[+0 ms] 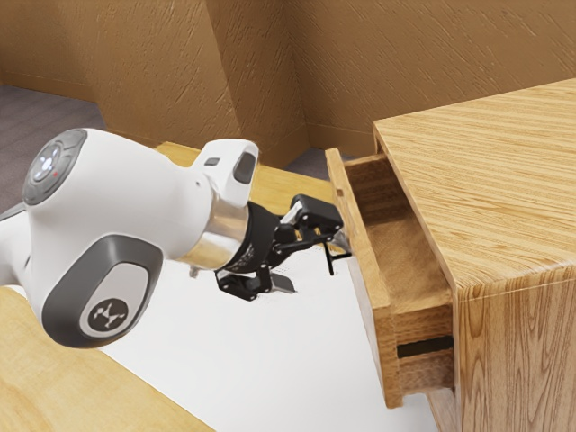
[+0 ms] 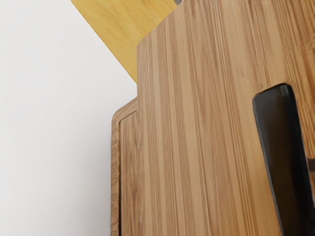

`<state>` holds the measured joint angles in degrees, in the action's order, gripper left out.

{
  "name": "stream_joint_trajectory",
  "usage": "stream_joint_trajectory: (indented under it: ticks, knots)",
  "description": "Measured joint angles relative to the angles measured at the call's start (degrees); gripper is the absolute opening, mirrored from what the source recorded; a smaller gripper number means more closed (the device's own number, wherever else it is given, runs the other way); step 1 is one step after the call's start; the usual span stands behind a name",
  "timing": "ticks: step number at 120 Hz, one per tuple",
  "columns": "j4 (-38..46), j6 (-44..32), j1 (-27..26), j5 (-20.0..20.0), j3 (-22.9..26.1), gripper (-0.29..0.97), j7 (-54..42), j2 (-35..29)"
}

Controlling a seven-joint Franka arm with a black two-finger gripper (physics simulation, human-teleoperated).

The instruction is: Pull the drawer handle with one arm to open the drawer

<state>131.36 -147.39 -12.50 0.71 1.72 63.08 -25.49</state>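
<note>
My gripper [image 1: 313, 261] sits at the black handle [image 1: 335, 258] of the drawer [image 1: 367, 270]. I cannot tell whether it is clamped or released. The drawer stands partly out of the cabinet [image 1: 504, 180].

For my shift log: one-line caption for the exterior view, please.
Franka arm's gripper at the front of the partly open drawer in a wooden cabinet.

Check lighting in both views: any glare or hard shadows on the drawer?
Exterior view: even, diffuse light, no glare; the drawer interior is only mildly shaded, darkest at its side slot. Wrist view: drawer front evenly lit; white table bright and nearly featureless; black handle shows a faint edge highlight, no glare.
</note>
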Motion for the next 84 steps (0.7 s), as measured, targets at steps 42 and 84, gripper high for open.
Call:
stream_joint_trajectory:
  ticks: [42,84]
  knots:
    - [4.54,0.44,1.08,0.27,-0.57,0.68,-0.02,-5.73]
    - [8.87,2.85,3.14,0.66,-0.58,0.68,0.16,-12.27]
